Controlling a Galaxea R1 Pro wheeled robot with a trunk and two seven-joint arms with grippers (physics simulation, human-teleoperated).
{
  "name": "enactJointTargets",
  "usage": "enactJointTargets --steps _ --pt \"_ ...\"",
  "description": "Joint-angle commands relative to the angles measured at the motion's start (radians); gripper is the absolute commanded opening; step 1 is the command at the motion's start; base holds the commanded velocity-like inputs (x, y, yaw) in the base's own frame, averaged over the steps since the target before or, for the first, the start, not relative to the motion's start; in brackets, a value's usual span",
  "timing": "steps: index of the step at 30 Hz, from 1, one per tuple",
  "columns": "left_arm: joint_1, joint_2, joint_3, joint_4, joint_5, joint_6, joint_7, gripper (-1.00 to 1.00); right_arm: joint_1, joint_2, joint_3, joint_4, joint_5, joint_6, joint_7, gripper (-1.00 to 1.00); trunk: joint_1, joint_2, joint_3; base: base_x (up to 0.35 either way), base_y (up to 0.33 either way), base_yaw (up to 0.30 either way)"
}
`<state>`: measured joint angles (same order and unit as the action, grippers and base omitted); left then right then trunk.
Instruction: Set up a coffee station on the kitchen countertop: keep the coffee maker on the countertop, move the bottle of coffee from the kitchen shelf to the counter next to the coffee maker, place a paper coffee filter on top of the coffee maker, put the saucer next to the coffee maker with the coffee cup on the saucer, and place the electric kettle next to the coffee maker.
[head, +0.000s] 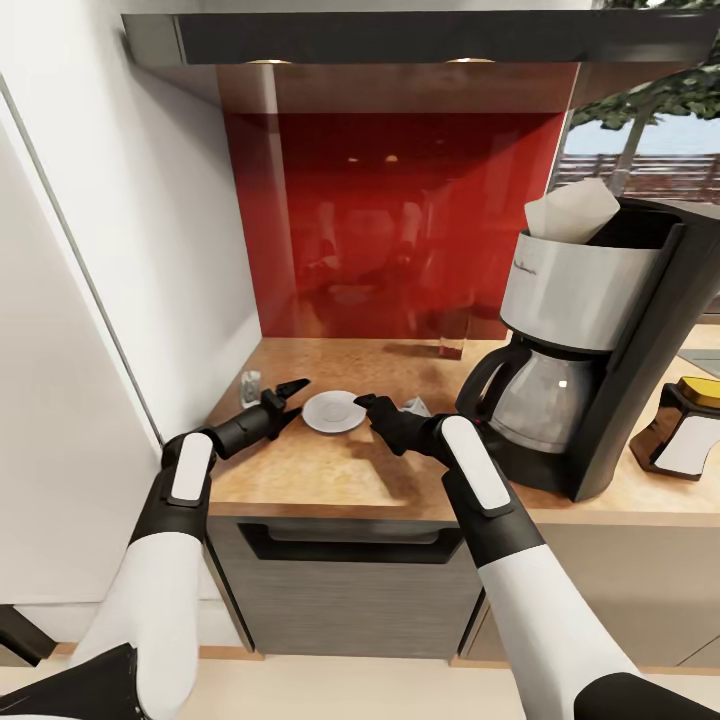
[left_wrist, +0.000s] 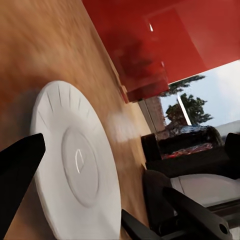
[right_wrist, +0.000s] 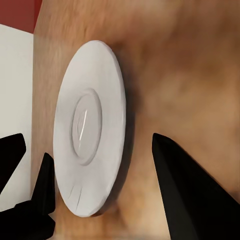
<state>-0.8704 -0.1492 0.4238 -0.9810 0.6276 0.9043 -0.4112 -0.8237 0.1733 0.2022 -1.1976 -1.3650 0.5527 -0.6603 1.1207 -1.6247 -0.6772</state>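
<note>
On the light-brown worktop (head: 330, 470), as seen from the head camera, the saucer (head: 334, 411) is laid flat between the two arms, well to the left of the coffee maker (head: 590, 350). The paper coffee filter (head: 575, 212) is seen standing in the top of the coffee maker, its pointed edge raised above the silver basket. The bottle of coffee (head: 688, 428) is seen standing upright on the worktop just to the right of the machine. The left end effector (head: 291, 391) is held just left of the saucer with its fingers spread. The right end effector (head: 368, 404) is placed at the saucer's right rim; whether it is spread cannot be told from this view. A red glossy backsplash (head: 390, 220) is seen behind the worktop.

From the left wrist camera, the saucer (left_wrist: 75, 160) is shown close in front, with one dark finger (left_wrist: 20, 160) right at its rim, overlapping it in this view. The right arm is seen beyond the saucer.

From the right wrist camera, the saucer (right_wrist: 90, 125) is seen lying empty on the wood. The right end effector (right_wrist: 100, 170) is shown spread wide, one finger (right_wrist: 192, 192) on either side of the saucer's near edge, neither touching it.
</note>
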Motion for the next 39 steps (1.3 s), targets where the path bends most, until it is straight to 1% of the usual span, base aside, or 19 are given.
enactJointTargets --steps 1,5,9,11,18,35,39 --pt "-0.001 -0.003 0.004 0.035 -0.025 0.005 -0.001 1.0 0.0 0.0 0.0 0.0 -0.006 0.004 -0.01 1.0 0.0 0.0 -0.001 0.0 0.0 0.0" --pt "-0.001 -0.008 0.004 0.036 -0.025 0.005 -0.001 1.0 0.0 0.0 0.0 0.001 -0.015 0.004 -0.01 1.0 0.0 0.0 -0.001 0.0 0.0 0.0" --pt "-0.001 -0.011 0.004 0.036 -0.025 0.006 -0.001 1.0 0.0 0.0 0.0 0.001 -0.037 0.003 -0.01 1.0 0.0 0.0 -0.001 0.0 0.0 0.0" --pt "-0.001 -0.017 0.003 0.036 -0.025 0.007 -0.001 1.0 0.0 0.0 0.0 0.001 -0.043 0.003 -0.01 1.0 0.0 0.0 -0.001 0.0 0.0 0.0" --pt "-0.001 -0.025 0.003 0.036 -0.025 0.008 -0.001 1.0 0.0 0.0 0.0 0.001 -0.046 0.003 -0.01 1.0 0.0 0.0 -0.001 0.0 0.0 0.0" --pt "-0.001 -0.025 0.004 0.037 -0.025 0.013 -0.002 1.0 0.0 0.0 0.0 0.003 -0.048 0.003 -0.01 1.0 0.0 0.0 -0.001 0.0 0.0 0.0" --pt "-0.001 -0.025 0.004 0.038 -0.025 0.042 -0.003 1.0 -0.001 0.0 0.001 0.015 -0.048 0.003 -0.01 1.0 0.0 0.0 -0.001 0.0 0.0 0.0"
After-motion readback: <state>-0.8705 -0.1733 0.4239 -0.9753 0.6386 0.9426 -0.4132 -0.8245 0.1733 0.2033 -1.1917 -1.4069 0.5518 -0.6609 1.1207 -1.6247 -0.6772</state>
